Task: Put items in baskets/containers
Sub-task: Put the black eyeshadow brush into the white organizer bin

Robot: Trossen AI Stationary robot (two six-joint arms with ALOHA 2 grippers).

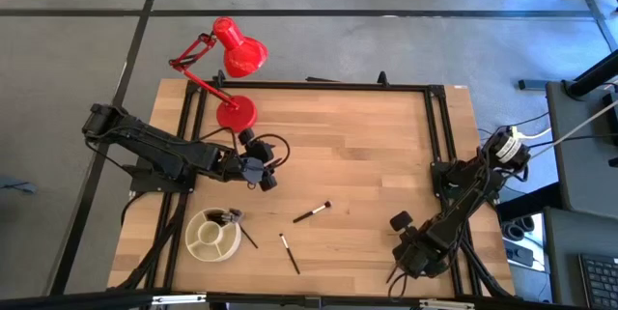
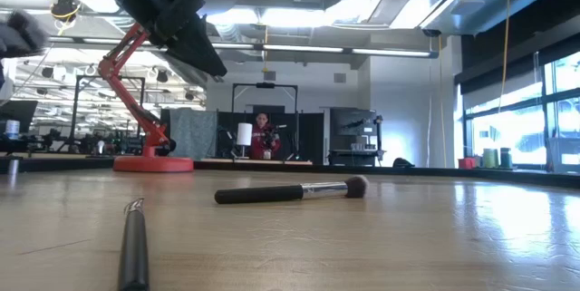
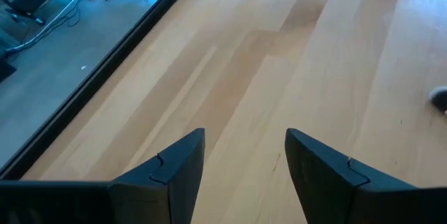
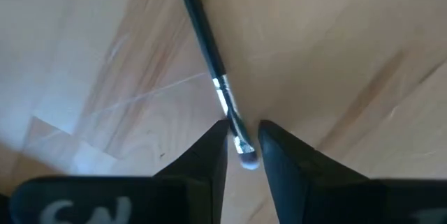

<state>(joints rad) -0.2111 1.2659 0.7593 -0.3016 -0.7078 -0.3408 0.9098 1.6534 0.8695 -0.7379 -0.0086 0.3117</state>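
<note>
Brush [image 4: 209,49] between right end effector [image 4: 242,147] fingers, near table's [image 1: 386,155] front edge.

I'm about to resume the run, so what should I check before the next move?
1. Left gripper open with nothing in it, above the table near the lamp: ok.
2. Right gripper is at the bristle end of a third brush; whether it is held: cannot tell.
3. Dish upright with room left: ok.
4. All brushes in the dish: not ok. The dark-tipped brush and the light-tipped brush lie on the table.
5. Way from those brushes to the dish unblocked: ok.
</note>
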